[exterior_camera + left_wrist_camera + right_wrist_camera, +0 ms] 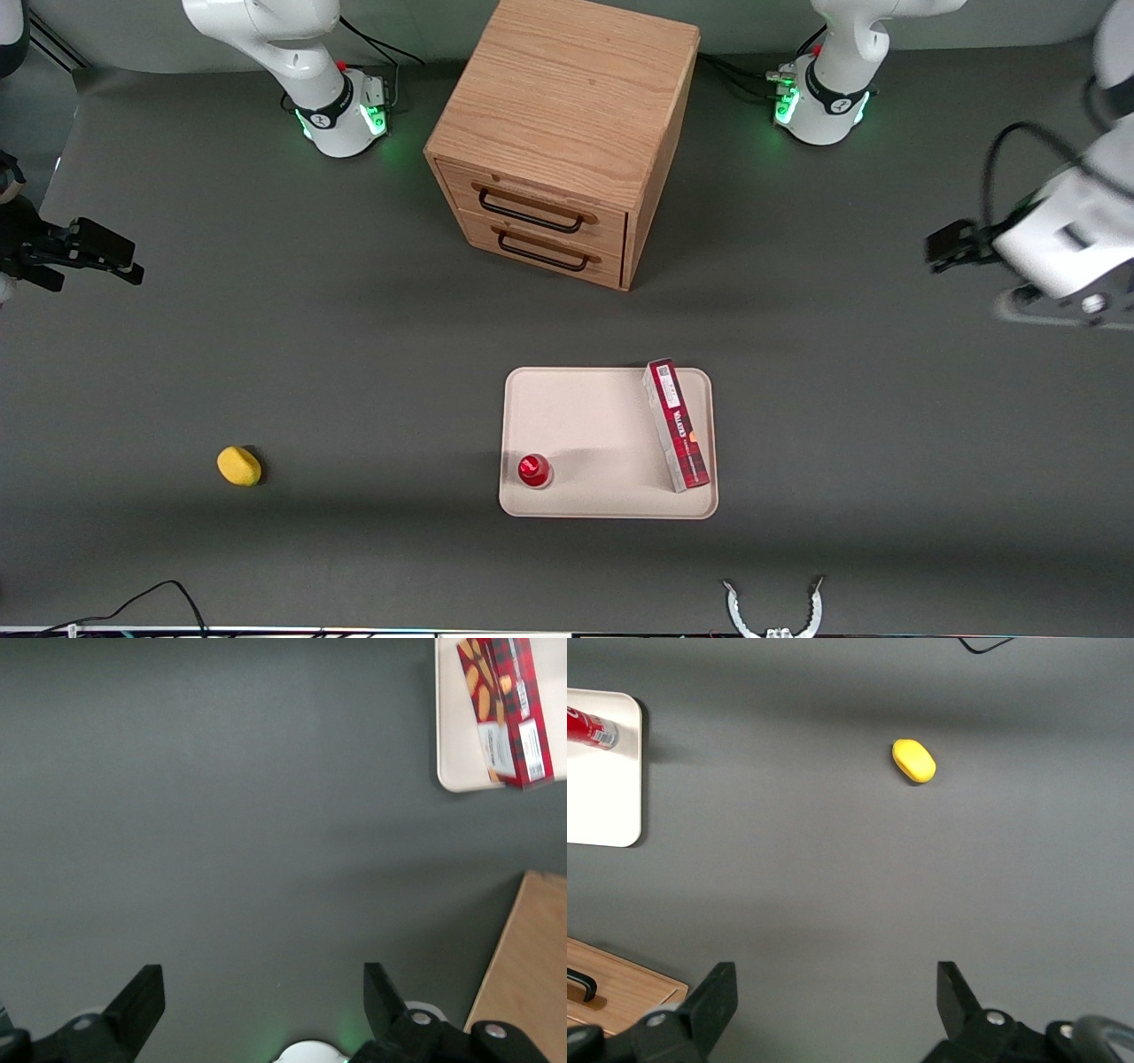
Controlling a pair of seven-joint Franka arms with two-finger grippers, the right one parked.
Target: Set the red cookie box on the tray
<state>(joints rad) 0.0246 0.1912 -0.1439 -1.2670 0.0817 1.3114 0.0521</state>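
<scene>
One red cookie box (677,424) lies on the tray (585,416); the blurred pincer (261,997) hangs spread apart.

red cookie box (677,424) lies on tray (602,416), along the tray edge toward the working arm's end. Small capped bottle (534,470) also on tray, at the corner nearer the front camera, toward the parked arm's end. 2-drawer cabinet (563,133) farther from the front camera than tray. Yellow object (238,465) on table toward the parked arm's end. gripper (950,245) above bare table, fingers spread, well apart from tray, toward the working arm's end.
</scene>
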